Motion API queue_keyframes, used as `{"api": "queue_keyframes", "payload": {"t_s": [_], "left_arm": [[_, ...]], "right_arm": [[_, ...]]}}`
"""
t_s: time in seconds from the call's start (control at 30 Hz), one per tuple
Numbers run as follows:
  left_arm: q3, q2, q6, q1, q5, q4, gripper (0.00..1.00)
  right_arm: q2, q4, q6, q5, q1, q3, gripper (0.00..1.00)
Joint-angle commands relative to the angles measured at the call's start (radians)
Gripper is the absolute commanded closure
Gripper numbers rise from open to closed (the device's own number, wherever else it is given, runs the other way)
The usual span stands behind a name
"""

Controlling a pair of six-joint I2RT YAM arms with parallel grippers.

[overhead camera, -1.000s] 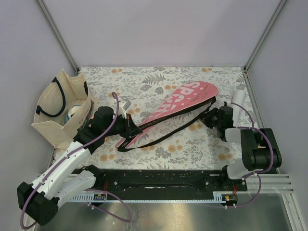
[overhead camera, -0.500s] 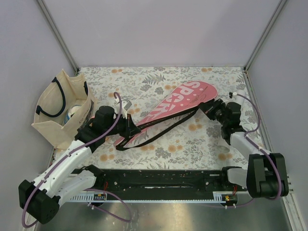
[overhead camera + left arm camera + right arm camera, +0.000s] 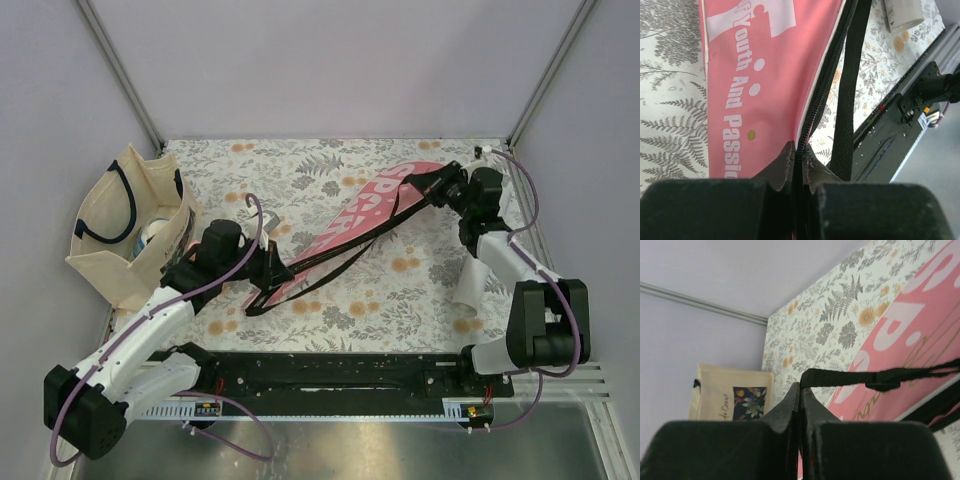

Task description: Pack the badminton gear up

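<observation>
The pink cover [image 3: 362, 217] lettered "SPORT" lies slantwise on the flowered table [image 3: 300, 170]. My left gripper [image 3: 272, 272] is shut on the zipper edge at its narrow end, seen close in the left wrist view, where the jaws [image 3: 799, 150] pinch the black zipper of the cover [image 3: 750, 75]. My right gripper [image 3: 437, 187] is shut on the black strap [image 3: 340, 262] at the cover's wide end and holds it above the table. The strap [image 3: 850, 376] loops right at its tips [image 3: 800, 386]. A white tube [image 3: 467, 285] lies beside the right arm. The rackets are out of view.
A beige tote bag [image 3: 120, 225] with navy handles stands at the left edge, also in the right wrist view as the tote [image 3: 730, 400]. The black base rail [image 3: 330, 370] runs along the near edge. Grey walls close in the far side and both flanks.
The right gripper closed on the strap and rose almost straight up, pulling the strap taut. The cover's wide end shifted with it. The left gripper kept its hold.
</observation>
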Motion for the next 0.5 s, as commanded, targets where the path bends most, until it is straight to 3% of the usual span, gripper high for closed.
{"api": "queue_keyframes", "payload": {"t_s": [0.0, 0.23, 0.47], "left_arm": [[-0.005, 0.016, 0.003, 0.002, 0.147, 0.075, 1.00], [-0.022, 0.001, -0.095, 0.002, 0.215, 0.180, 1.00], [-0.024, -0.001, -0.190, 0.013, 0.241, 0.224, 1.00]], "right_arm": [[0.068, -0.177, -0.175, -0.032, 0.019, 0.185, 0.99], [0.186, -0.406, -0.302, 0.072, 0.079, 0.321, 0.89], [0.248, -0.643, -0.368, 0.155, 0.087, 0.476, 0.62]]}}
